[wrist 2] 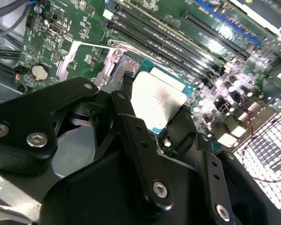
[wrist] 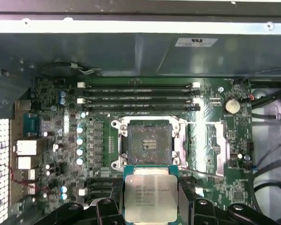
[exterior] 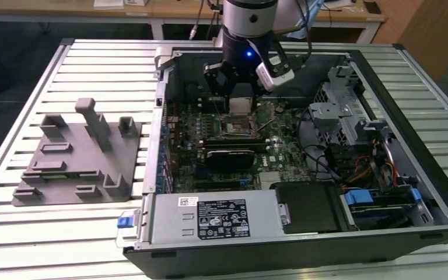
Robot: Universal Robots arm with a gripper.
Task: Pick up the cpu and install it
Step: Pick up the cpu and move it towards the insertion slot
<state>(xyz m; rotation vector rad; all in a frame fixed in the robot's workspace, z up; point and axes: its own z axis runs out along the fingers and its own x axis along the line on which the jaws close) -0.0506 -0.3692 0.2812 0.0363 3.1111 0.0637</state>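
The cpu [wrist: 151,197], judged light, stiff and fragile on its contact face, is clamped by two opposite edges in the narrowed jaws of the gripper [wrist: 151,206] and suspended over the motherboard [wrist: 51,123], near the open socket [wrist: 149,144].

— What does the black gripper [wrist: 151,211] hold?
— A flat square silver-grey cpu [wrist: 151,197], clamped at its two sides, near the bare dark square socket [wrist: 149,144] on the green motherboard [wrist: 51,122].
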